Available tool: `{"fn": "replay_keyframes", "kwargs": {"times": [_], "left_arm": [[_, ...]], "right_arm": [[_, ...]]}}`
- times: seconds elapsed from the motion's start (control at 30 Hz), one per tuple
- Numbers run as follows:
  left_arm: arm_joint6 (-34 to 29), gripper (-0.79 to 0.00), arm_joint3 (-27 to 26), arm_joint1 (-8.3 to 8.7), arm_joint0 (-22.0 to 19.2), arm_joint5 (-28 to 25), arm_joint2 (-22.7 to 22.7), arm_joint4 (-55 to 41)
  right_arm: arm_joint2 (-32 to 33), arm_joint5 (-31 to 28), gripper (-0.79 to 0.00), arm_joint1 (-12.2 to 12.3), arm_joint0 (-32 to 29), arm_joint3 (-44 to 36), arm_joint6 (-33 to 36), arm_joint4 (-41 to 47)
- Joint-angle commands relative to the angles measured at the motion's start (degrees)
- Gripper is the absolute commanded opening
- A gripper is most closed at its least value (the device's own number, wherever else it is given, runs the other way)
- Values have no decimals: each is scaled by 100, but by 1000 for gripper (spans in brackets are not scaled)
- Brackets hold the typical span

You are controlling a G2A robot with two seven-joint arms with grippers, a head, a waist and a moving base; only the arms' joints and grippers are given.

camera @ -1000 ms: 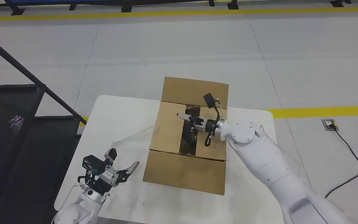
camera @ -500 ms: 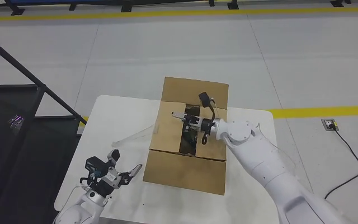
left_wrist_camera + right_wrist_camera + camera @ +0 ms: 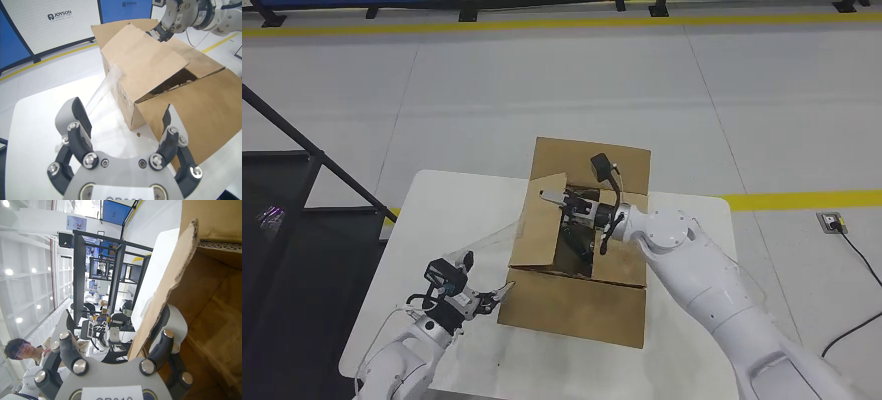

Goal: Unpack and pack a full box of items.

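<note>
The cardboard box (image 3: 577,300) stands in the middle of the white table (image 3: 442,210). Its side flap (image 3: 540,225) is tilted up, and dark items (image 3: 577,250) show through the gap. My right gripper (image 3: 567,203) is over that flap's free edge. In the right wrist view the flap (image 3: 170,279) runs between the open fingers of the right gripper (image 3: 117,313), with one finger (image 3: 170,317) inside the box. My left gripper (image 3: 489,297) is open just off the box's near corner (image 3: 132,113), with nothing in the left gripper (image 3: 124,117).
A strip of clear tape (image 3: 105,87) hangs from the box's side down to the table. The far flap (image 3: 592,160) lies open outward, and the near flap (image 3: 572,310) lies flat. Table edges are close on the left. A black frame (image 3: 282,140) stands beside the table.
My right gripper has moved toward the side flap's edge and the flap has risen from flat to tilted. My left gripper has moved across the table toward the box's near corner.
</note>
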Motion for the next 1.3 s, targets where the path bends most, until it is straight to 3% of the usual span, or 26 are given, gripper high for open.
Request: {"fn": "replay_keyframes", "kwargs": {"times": [0.0,0.37,0.6,0.93,1.27], "left_arm": [[-80,0,52,-16,-156,59,124,36],[-514,0,462,-118,-952,283,679,-71],[-587,0,696,-165,-1226,439,813,-230],[-375,0,478,-132,-972,554,434,-480],[-259,0,249,-48,-521,659,-322,-706]], "right_arm": [[53,-10,0,-14,-19,-44,176,155],[210,-194,0,-132,-15,37,475,545],[229,-368,0,-216,17,139,564,560],[344,-709,0,-251,12,192,791,485],[835,-1141,0,-6,-372,-228,853,150]]}}
